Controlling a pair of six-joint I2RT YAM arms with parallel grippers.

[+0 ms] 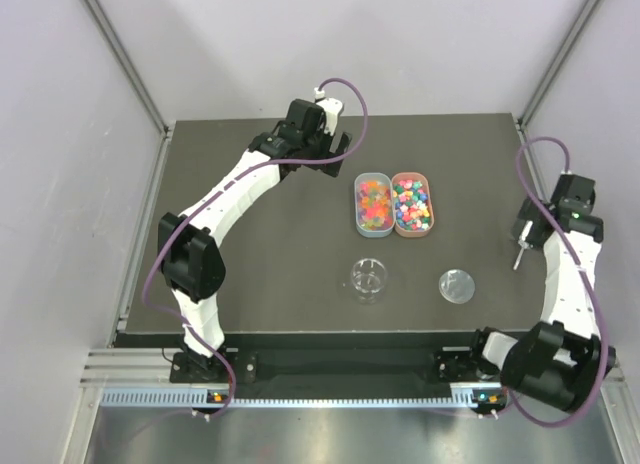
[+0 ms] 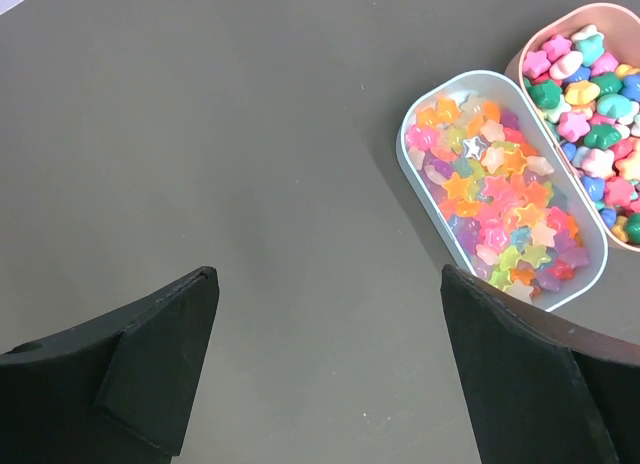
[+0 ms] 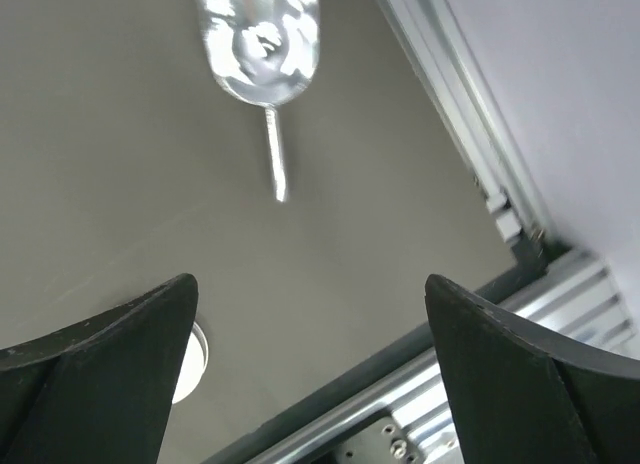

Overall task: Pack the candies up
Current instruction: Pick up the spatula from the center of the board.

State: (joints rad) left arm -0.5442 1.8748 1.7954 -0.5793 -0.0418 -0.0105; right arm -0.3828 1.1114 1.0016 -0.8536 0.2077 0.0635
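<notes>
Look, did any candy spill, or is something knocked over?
Nothing stands out. The candies all sit inside their two trays, none loose on the table. The cup stands upright, its lid lies flat beside it, and the scoop rests on the table.

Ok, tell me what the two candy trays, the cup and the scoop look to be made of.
Pale blue tray and pink tray: probably plastic, since both are opaque with smooth, matte rims.
Cup: clear, as the table shows through it. It could be plastic or glass, I can't tell which.
Scoop: silvery and glossy with bright glints, likely metal.
</notes>
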